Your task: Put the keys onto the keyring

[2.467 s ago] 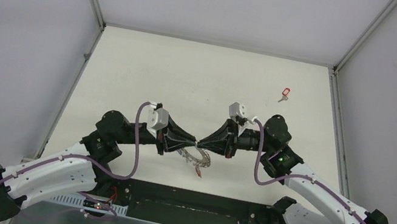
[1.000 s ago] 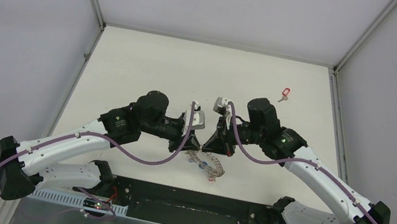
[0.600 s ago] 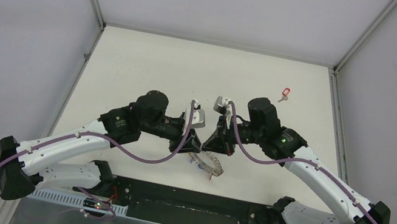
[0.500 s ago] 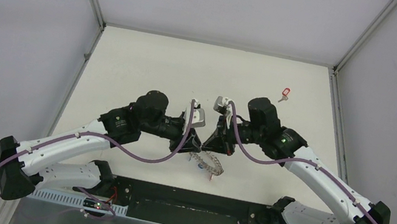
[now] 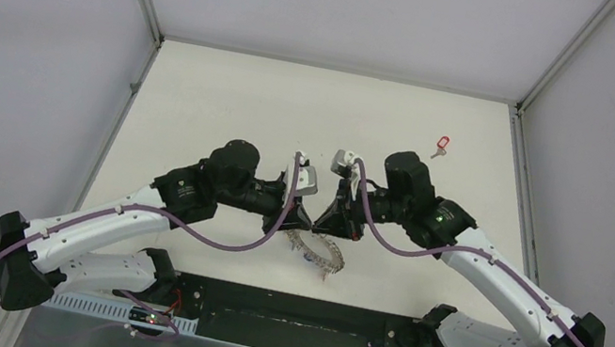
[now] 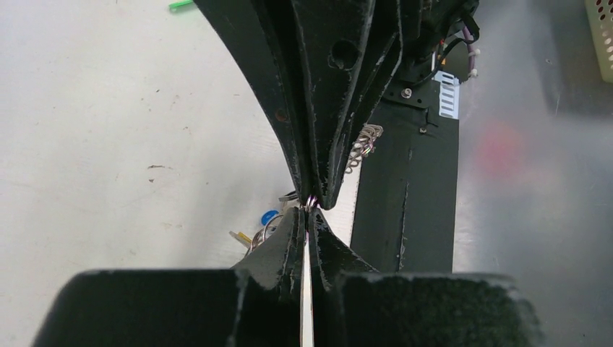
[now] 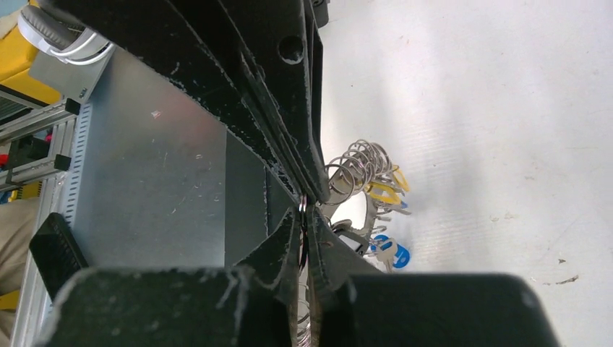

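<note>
The keyring (image 5: 316,251) hangs low between the two arms, just past the black base plate (image 5: 299,310). It's a dark metal hoop bristling with silver split rings (image 7: 358,166), which bunch up like tight wire springs. A blue tag (image 7: 396,254) and yellow tags (image 7: 383,189), smooth plastic ovals, dangle among the silver keys. I can't tell whether its lower edge touches the table.

Right above it the left gripper (image 6: 306,220) is pressed tight together, nose to nose with the right gripper (image 7: 303,220), which is closed just as tight. Both are matte black wedges, tapering to thin tips, with edges scuffed pale. One thin split ring (image 6: 311,206) is pinched right where the four tips meet, and both grippers are clamped on that same loop of wire.

Far back on the right, a red-tagged key (image 5: 441,145) lies alone on the white table (image 5: 230,103), well apart from everything else
</note>
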Available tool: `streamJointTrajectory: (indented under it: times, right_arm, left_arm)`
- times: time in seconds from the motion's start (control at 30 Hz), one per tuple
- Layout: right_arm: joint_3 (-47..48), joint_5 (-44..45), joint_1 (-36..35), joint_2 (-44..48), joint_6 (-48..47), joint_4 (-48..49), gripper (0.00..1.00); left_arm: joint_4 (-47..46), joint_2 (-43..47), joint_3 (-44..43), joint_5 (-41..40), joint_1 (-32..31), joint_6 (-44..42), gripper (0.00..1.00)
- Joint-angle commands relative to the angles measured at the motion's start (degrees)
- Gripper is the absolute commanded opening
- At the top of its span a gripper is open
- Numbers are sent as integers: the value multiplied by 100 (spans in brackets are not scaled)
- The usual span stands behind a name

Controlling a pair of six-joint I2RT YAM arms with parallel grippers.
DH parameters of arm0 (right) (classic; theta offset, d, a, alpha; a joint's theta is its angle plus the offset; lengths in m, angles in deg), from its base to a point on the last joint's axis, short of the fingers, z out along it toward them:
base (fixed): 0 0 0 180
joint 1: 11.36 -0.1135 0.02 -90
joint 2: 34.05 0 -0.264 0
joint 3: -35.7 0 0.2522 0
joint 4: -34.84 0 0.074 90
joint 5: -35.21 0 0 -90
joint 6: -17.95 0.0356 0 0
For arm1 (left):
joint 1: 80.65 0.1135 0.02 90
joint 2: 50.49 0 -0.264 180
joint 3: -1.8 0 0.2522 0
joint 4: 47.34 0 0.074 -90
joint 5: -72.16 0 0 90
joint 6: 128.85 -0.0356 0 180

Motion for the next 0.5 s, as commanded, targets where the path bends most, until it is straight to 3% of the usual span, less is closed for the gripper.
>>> streamJointTrajectory:
  times: [0.0, 0.13, 0.23, 0.3, 0.47]
  right_arm:
    - [-6, -57, -34, 341, -31, 708, 17]
    - [-325, 420, -25, 845, 72, 1082, 51]
    - [-707, 867, -17, 1308, 273, 1505, 67]
    - [-940, 993, -16, 1503, 368, 1687, 71]
    - [-1081, 733, -9, 1486, 599, 1716, 70]
  left_arm:
    - [-235, 223, -7, -132, -61, 64, 0]
    - [-302, 414, 89, -303, -62, 191, 0]
    - [-497, 571, 192, -509, -62, 499, 0]
    - [-686, 650, 279, -603, -60, 635, 0]
    - [-1395, 756, 551, -894, -54, 1017, 0]
